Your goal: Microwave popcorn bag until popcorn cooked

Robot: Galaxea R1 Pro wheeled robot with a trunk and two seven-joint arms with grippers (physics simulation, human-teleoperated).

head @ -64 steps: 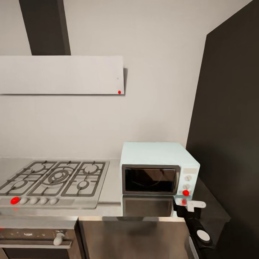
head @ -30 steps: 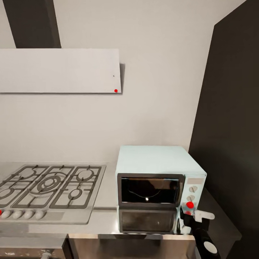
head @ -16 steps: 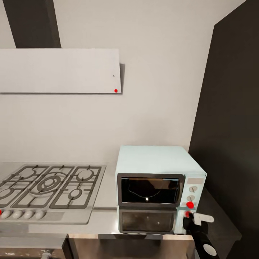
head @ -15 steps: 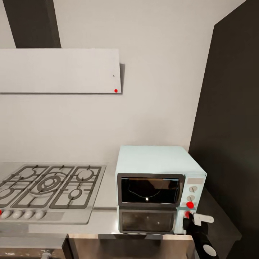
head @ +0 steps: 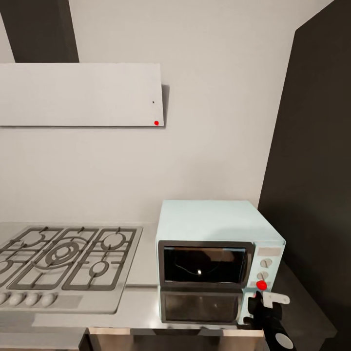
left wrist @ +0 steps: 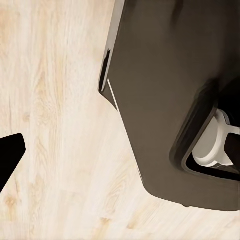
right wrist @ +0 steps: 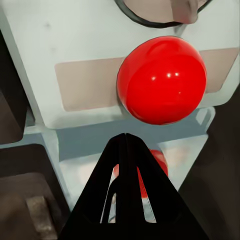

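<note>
The microwave sits on the countertop right of the hob, against a dark cabinet, door shut; no brand or lettering is readable on it. The right gripper, fingers pressed together, points at its red light. Above hangs the hood. The left gripper hangs over wood floor; I cannot tell its spread.
</note>
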